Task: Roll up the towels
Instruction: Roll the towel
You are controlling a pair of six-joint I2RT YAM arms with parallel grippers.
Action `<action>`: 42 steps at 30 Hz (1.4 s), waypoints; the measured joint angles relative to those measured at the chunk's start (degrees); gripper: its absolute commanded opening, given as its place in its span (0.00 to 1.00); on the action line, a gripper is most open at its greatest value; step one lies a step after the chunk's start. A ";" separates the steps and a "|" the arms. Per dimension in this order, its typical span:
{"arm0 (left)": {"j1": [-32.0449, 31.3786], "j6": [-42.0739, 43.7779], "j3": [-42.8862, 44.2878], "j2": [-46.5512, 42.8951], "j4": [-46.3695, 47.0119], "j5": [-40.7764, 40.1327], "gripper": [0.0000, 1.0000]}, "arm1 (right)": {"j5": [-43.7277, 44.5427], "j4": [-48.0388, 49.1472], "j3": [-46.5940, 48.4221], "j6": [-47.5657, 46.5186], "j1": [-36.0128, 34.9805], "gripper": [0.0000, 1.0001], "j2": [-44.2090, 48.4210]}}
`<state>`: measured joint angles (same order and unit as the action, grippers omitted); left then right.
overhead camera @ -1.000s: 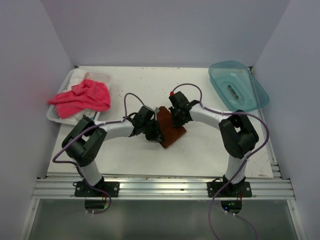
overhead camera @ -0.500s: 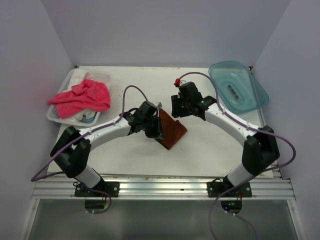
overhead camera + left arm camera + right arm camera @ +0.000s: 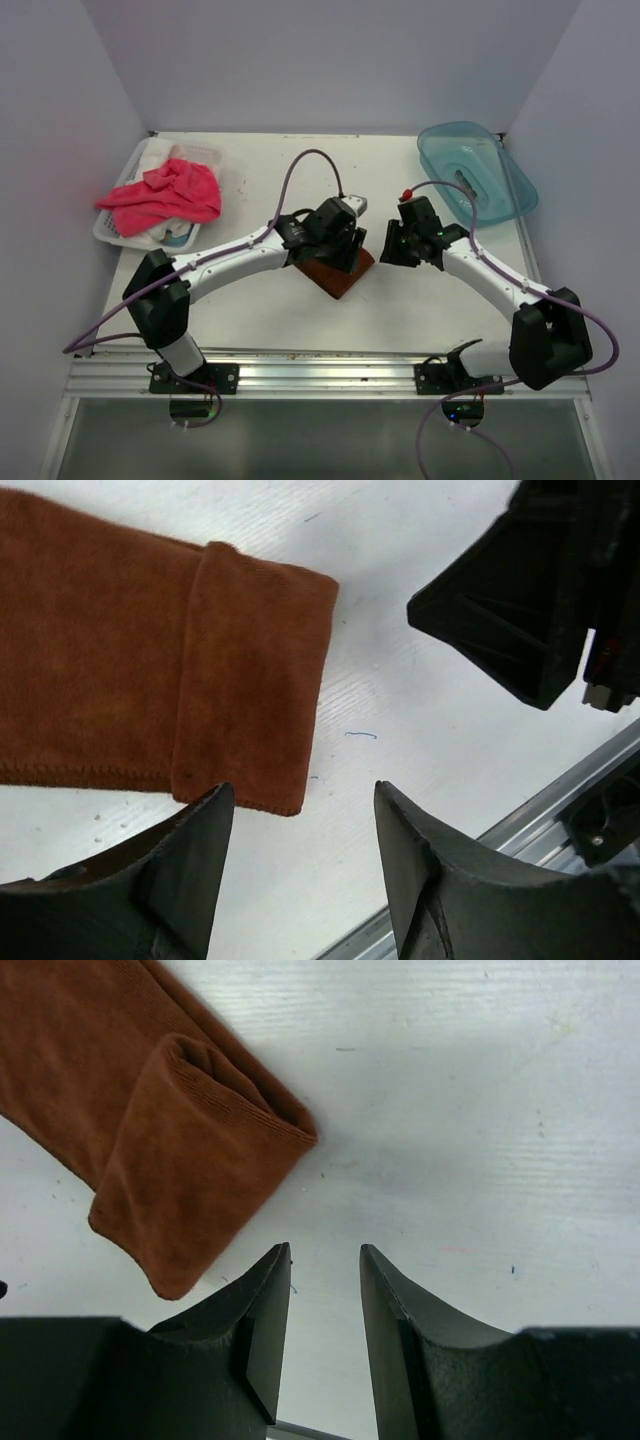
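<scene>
On table: brown towel part-turned, both claws off it

At centre of table (image 3: 250, 300), find brown towel (image 3: 338, 272) lying flat, one short end turned over onto itself once. From right wrist view, note the turned end as a soft open loop, not a tight roll. From left wrist view, note a single flap across the towel's width, stitched hem along the near edge.

Over towel's far part, see left claw (image 3: 300, 810) with jaws spread wide and nothing between them, only bare table under the gap. Left jaw tip just beside the hem; cannot tell whether touching.

Just right of towel, see right claw (image 3: 325, 1260) with jaws parted by a narrow gap, pinching nothing, tips over bare table beside the turned end.

At far left, find pink towel (image 3: 160, 195) heaped unrolled over white basket (image 3: 108, 230), well apart from both claws. At far right corner, note teal tray (image 3: 480, 170).
</scene>
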<state>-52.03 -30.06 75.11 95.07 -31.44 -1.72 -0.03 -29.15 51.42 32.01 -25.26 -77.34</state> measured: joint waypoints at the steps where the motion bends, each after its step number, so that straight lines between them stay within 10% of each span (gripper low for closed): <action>1: -1.11 1.25 0.85 0.68 -0.02 -0.87 0.63 | -0.17 -0.07 -0.79 0.22 0.37 0.40 0.61; 28: -9.64 13.16 3.23 15.80 -0.92 -14.19 0.63 | -1.27 -3.85 -2.93 0.96 8.83 0.41 9.25; 42: -6.58 13.75 3.02 18.12 1.36 -12.92 0.27 | -1.29 -3.89 -2.91 0.94 8.94 0.41 9.25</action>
<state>-58.61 -16.32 78.13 113.19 -30.09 -14.63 -1.32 -33.04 48.51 32.95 -16.32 -68.10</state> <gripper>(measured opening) 0.340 0.407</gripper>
